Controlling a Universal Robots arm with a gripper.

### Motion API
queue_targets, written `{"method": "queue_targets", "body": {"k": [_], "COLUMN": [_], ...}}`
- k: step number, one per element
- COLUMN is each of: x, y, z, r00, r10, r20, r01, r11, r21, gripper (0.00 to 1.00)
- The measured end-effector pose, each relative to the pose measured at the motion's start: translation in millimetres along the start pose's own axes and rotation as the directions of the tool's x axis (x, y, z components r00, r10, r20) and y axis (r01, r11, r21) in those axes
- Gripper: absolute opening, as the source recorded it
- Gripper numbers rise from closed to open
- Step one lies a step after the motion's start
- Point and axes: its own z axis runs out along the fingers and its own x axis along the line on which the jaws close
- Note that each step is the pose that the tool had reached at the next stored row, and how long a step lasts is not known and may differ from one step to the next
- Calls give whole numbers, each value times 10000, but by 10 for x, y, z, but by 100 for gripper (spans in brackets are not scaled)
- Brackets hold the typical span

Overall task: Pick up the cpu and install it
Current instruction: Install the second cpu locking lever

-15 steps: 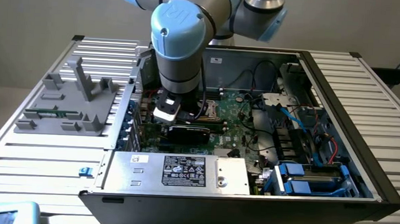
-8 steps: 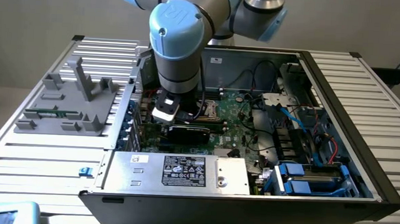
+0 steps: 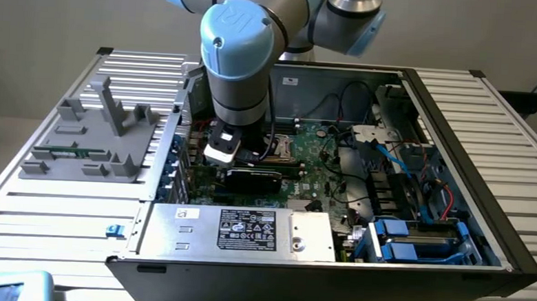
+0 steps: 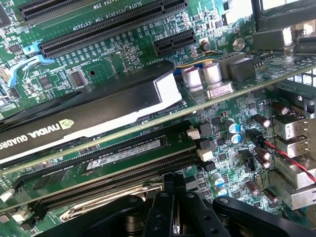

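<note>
Exterior view: the arm reaches down into the open PC case, its wrist above the motherboard, just behind the black card. A silver box sits at the case's front, a grey fixture on the table at that view's left.

Wrist view: gripper is closed tight, fingers pressed together over the socket bracket beside the RAM stick. It hasn't got the cpu, and I can't tell where the cpu is.

You had a slatted metal table; directly on it sat the open PC case and a grey fixture.
</note>
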Motion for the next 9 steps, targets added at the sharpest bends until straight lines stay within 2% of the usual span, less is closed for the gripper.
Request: {"method": "queue_targets", "body": {"k": [9], "x": [-5], "y": [3], "z": [3], "r00": [10000], "r10": [-2], "r20": [-19], "r01": [2], "r11": [10000], "r21": [-45], "gripper": [11]}}
